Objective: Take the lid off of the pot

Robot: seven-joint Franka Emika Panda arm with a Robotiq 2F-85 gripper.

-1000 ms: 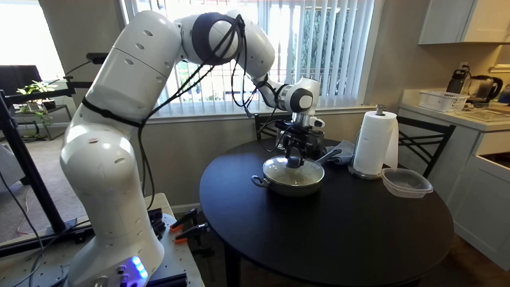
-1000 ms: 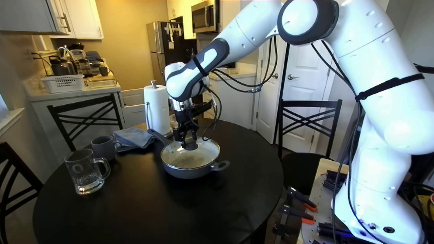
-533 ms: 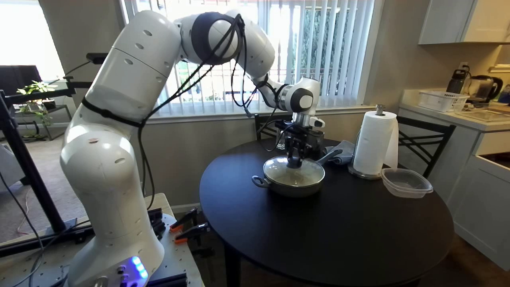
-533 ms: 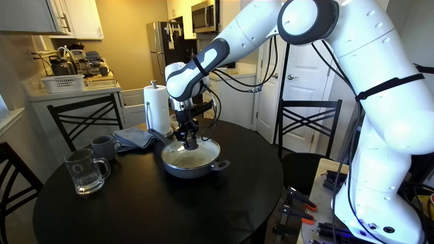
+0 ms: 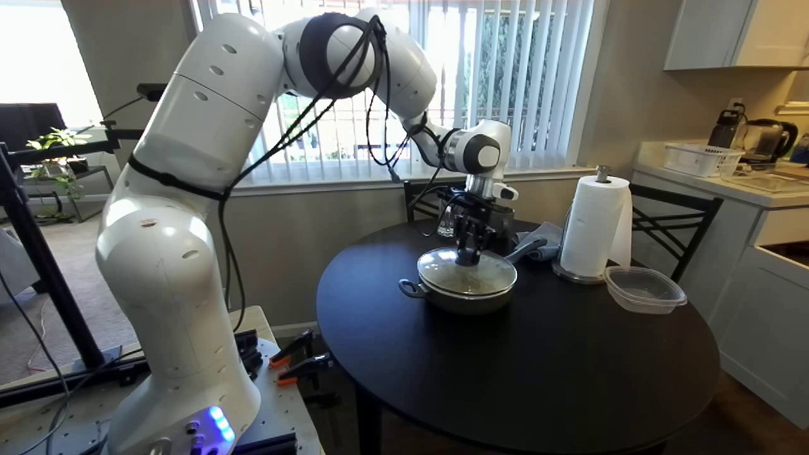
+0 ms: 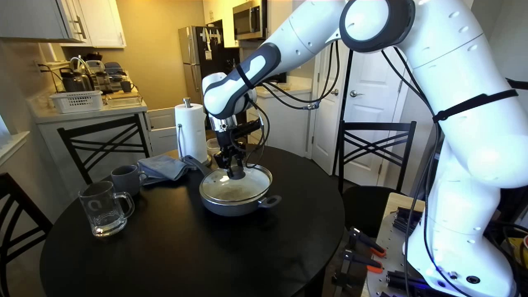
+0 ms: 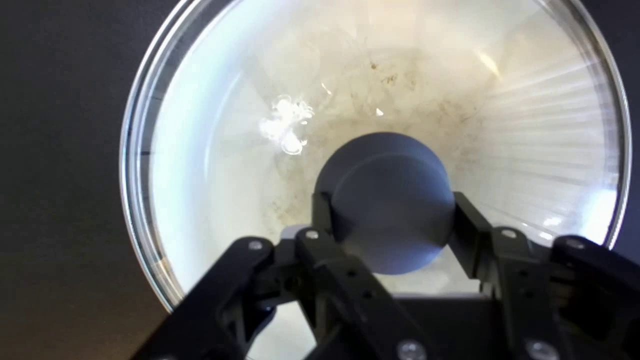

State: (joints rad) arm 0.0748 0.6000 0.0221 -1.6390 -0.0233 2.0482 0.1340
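The clear glass lid (image 5: 439, 272) hovers slightly above the pot (image 5: 469, 305), a little shifted, with a thin gap between the two rims in both exterior views. My gripper (image 7: 392, 217) is shut on the lid's dark round knob (image 7: 395, 190), a finger pressed to each side. Seen through the glass in the wrist view is the pot's pale interior, with brownish marks. In an exterior view the pot's short handle (image 6: 270, 201) and long grey handle (image 6: 196, 165) stick out on opposite sides. The sides of the knob are partly hidden by the fingers.
A paper towel roll (image 5: 593, 227) and a clear plastic container (image 5: 644, 291) stand on the dark round table (image 5: 569, 373). A glass mug (image 6: 105, 210), a grey mug (image 6: 126, 179) and a folded blue cloth (image 6: 163, 168) lie on another side of the pot.
The fingers have come together on the knob. Since half a second ago the gripper has risen a little with the lid, which has parted from the pot's rim and shifted slightly.
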